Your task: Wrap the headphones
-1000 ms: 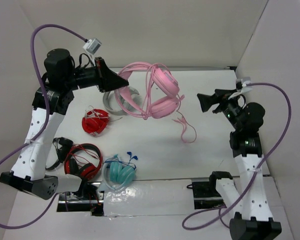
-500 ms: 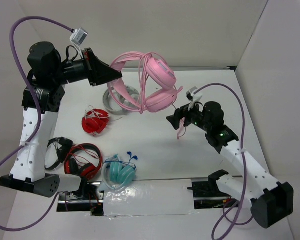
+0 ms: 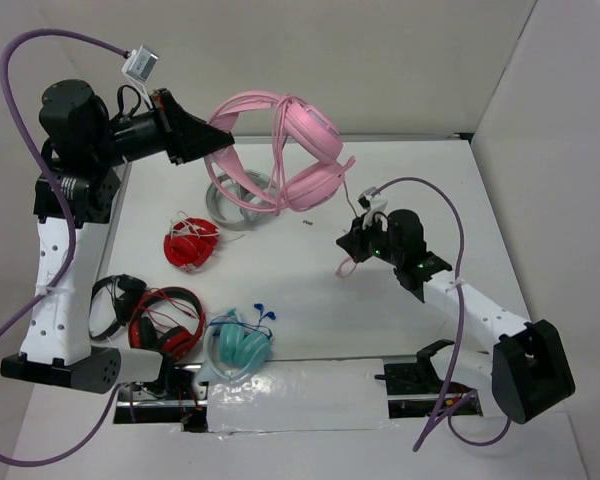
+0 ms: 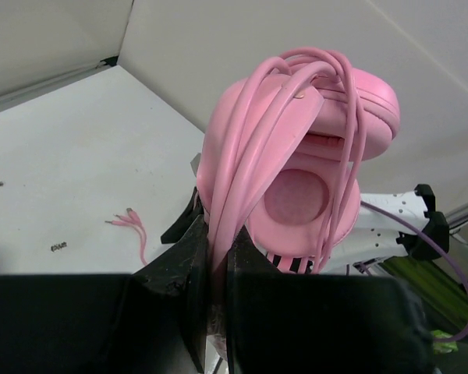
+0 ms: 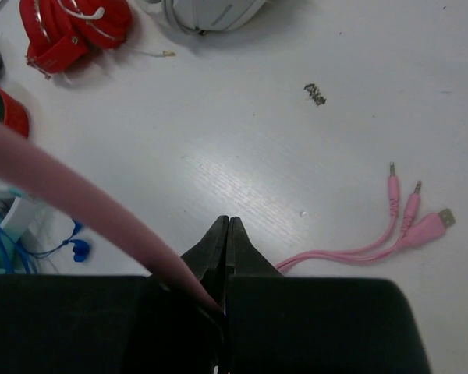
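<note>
- The work surface was a white table [image 3: 430,180], enclosed at the back and on both sides by plain white walls [image 3: 380,60]
- A reflective strip [image 3: 300,395] ran along the near edge of the table, between the two arm bases
- A red bundle of earphones [image 3: 190,243] lay on the left half of the table; nearer the front lay red-and-black headphones [image 3: 168,322], and just beside them teal headphones [image 3: 240,345]
- A grey headset [image 3: 228,205] lay at the back left, directly beneath the raised load
- A small dark speck [image 3: 308,222] marked the table near its middle
- The left arm stood upright, its forearm reaching level toward the centre; the left gripper [image 3: 223,140] was pinched tight on the headband of the headphones [image 3: 312,135]
- The headphones hung clear of the table at the back, left of centre, with several loops of pink cord lying over the headband and earcups
- The right arm stretched low and forward across the table, wrist angled down
- The right gripper [image 5: 228,230] had its fingers pressed together on the cable [image 5: 335,253], well above the surface
- The free end of the cable, with its plugs [image 5: 409,206], lay flat on the table below that gripper
</note>
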`<state>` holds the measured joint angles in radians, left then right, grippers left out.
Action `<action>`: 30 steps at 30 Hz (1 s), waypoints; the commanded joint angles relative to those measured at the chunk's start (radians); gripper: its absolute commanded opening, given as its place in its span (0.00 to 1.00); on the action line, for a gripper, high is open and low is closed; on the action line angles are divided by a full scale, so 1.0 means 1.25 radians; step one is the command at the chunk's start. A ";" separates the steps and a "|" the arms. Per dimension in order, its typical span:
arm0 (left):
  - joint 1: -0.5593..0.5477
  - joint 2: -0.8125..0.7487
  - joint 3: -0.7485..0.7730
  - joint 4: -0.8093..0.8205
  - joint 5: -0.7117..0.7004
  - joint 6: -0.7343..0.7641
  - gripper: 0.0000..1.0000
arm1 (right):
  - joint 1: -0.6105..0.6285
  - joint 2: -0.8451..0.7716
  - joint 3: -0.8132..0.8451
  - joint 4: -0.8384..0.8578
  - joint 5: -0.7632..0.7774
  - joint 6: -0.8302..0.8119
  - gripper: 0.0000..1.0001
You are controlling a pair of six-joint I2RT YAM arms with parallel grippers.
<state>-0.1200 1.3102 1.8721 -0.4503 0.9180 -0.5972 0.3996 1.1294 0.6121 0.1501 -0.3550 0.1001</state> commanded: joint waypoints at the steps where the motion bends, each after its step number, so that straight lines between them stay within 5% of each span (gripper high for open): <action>1: 0.013 -0.012 0.042 0.085 -0.046 -0.085 0.00 | 0.026 -0.028 -0.039 0.037 -0.013 0.028 0.00; 8: 0.010 -0.003 0.019 0.073 -0.188 -0.155 0.00 | 0.173 -0.036 -0.085 0.049 0.020 0.045 0.00; 22: -0.049 0.005 -0.051 0.050 -0.414 -0.262 0.00 | 0.435 0.062 0.084 0.000 0.176 0.012 0.00; 26: -0.039 0.028 -0.001 0.033 -0.316 -0.250 0.00 | 0.354 0.117 0.123 -0.018 0.299 0.052 0.00; 30: -0.002 0.020 0.012 0.055 -0.143 -0.249 0.00 | 0.156 0.133 0.096 0.045 0.243 0.159 0.00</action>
<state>-0.1444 1.3685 1.8023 -0.5491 0.5411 -0.8490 0.7223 1.2991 0.7261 0.1612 -0.0860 0.2012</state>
